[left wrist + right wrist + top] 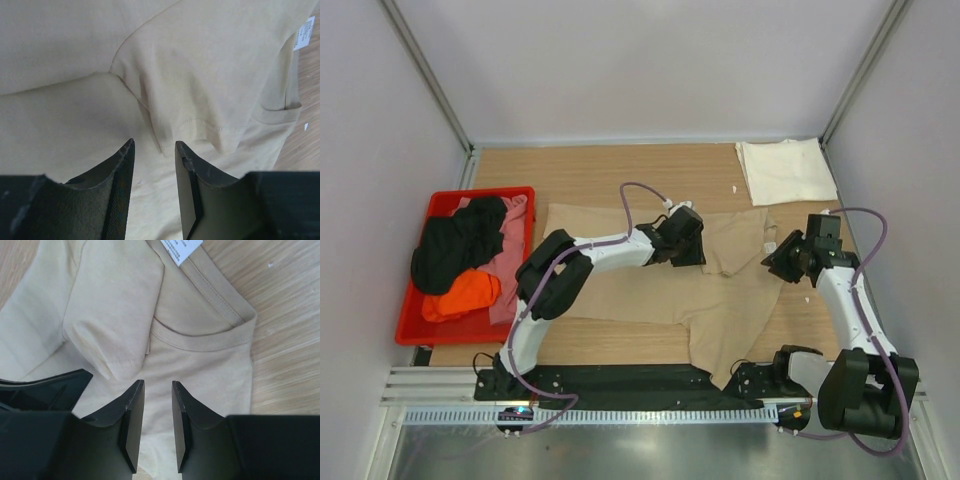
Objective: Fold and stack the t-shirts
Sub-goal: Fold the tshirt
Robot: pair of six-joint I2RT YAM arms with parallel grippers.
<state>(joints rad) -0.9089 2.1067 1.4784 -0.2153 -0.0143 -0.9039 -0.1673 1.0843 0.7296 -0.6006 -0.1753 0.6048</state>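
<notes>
Tan t-shirt [650,290]: spread on the desk [600,175], just right of the red bin [480,191].
Handling: likely light and limp; pinch a hem edge.
Left tool [154,145]: jaws half apart, empty.
Right tool [157,385]: jaws narrowly apart, empty, over the shirt edge farthest from the bin.

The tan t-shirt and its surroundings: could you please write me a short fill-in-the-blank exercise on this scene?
1. The tan t-shirt lies spread out on the ____ table.
2. The black shirt, orange shirt and pink shirt lie in the ____ bin.
3. The folded cream-white shirt lies at the table's far ____ corner.

Missing words: wooden; red; right.
</notes>
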